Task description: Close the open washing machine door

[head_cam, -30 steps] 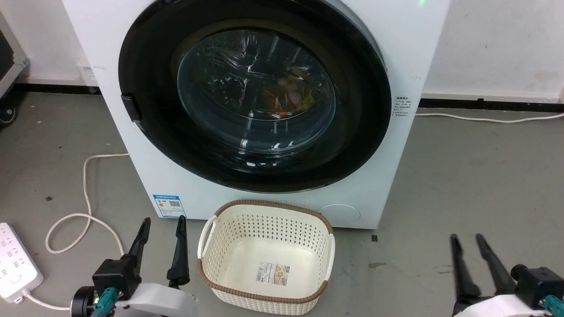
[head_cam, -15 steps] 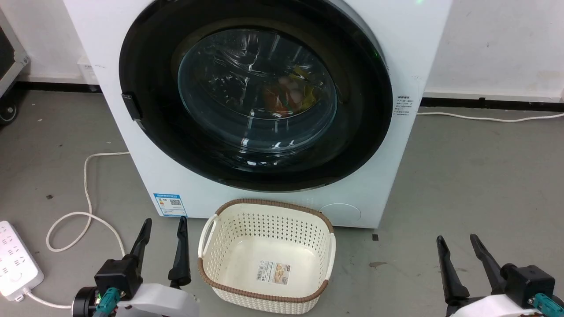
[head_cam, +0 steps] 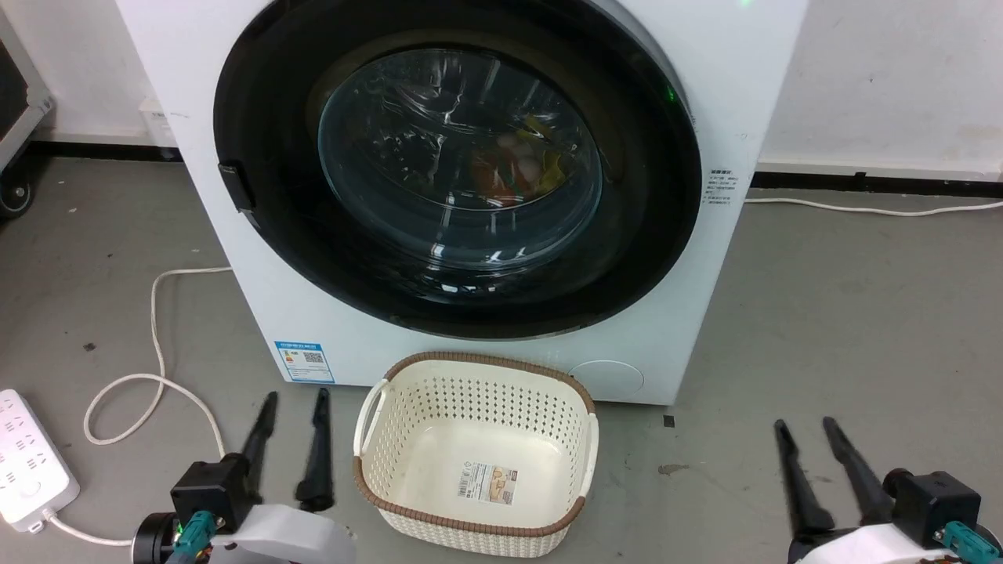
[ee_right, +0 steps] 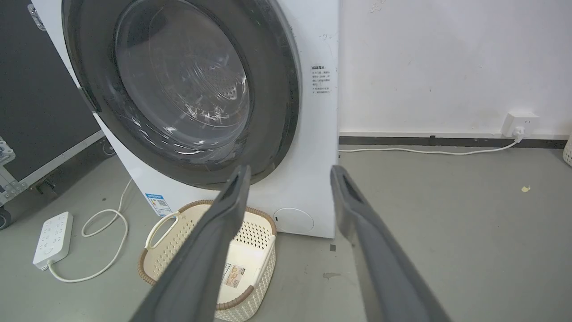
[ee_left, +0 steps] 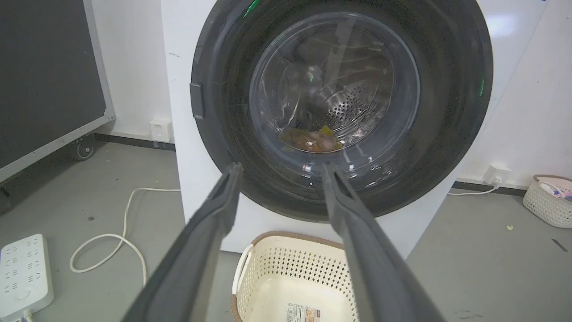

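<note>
The washing machine door [head_cam: 650, 196], a wide glossy black rim around a bulging glass window, lies flat against the white machine front, its latch tab [head_cam: 235, 186] on the left edge. Coloured laundry shows through the glass [head_cam: 462, 157]. My left gripper [head_cam: 296, 394] hangs low at the lower left, open and holding nothing. At the lower right my right gripper [head_cam: 805, 424] is open and empty too. Both stay well short of the door. In the left wrist view the left gripper [ee_left: 280, 166] points at the door [ee_left: 447, 89]. In the right wrist view the right gripper [ee_right: 290, 168] sits right of the door [ee_right: 272, 89].
A cream perforated basket [head_cam: 407, 407] with a brown rim stands on the grey floor between the grippers, just below the door. A white power strip [head_cam: 27, 462] and looped cord [head_cam: 157, 329] lie at the left. A black wheeled case [ee_left: 44, 76] stands left of the machine.
My right gripper has slid a little to the left. The left gripper's fingers have drawn slightly closer together. The door has stayed flat against the machine; the camera has shifted slightly.
</note>
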Motion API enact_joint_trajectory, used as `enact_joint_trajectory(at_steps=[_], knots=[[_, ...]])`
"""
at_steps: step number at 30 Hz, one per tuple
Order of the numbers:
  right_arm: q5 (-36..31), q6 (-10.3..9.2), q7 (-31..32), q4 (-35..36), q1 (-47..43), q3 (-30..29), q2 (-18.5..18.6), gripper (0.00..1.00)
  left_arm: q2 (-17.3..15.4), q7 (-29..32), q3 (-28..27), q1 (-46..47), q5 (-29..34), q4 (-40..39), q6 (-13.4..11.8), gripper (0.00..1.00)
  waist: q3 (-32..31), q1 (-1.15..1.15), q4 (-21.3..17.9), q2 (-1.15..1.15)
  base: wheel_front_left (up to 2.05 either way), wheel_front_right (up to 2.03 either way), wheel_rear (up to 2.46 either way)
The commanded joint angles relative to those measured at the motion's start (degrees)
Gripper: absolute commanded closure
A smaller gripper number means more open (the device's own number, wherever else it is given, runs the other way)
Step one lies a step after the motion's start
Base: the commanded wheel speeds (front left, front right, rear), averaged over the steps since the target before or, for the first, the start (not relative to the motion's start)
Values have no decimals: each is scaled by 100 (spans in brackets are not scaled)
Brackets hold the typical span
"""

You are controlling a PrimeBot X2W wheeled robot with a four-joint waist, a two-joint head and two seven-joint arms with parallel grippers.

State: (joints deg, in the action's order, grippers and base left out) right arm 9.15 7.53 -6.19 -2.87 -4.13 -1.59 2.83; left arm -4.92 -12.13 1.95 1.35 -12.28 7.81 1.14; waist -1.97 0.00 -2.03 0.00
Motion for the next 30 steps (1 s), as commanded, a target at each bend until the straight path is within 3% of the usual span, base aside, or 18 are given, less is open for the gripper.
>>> enact_joint_trajectory(at_steps=[1,30], knots=[[-1,0,2,0,1,0,0,100,5,2,-1,0,2,0,0,100,1,0,1,0,0,0,0],[-199,-1,137,63,90,34,1,100,52,265,-45,-29,268,-170,-25,100,44,0,45,0,0,0,0]])
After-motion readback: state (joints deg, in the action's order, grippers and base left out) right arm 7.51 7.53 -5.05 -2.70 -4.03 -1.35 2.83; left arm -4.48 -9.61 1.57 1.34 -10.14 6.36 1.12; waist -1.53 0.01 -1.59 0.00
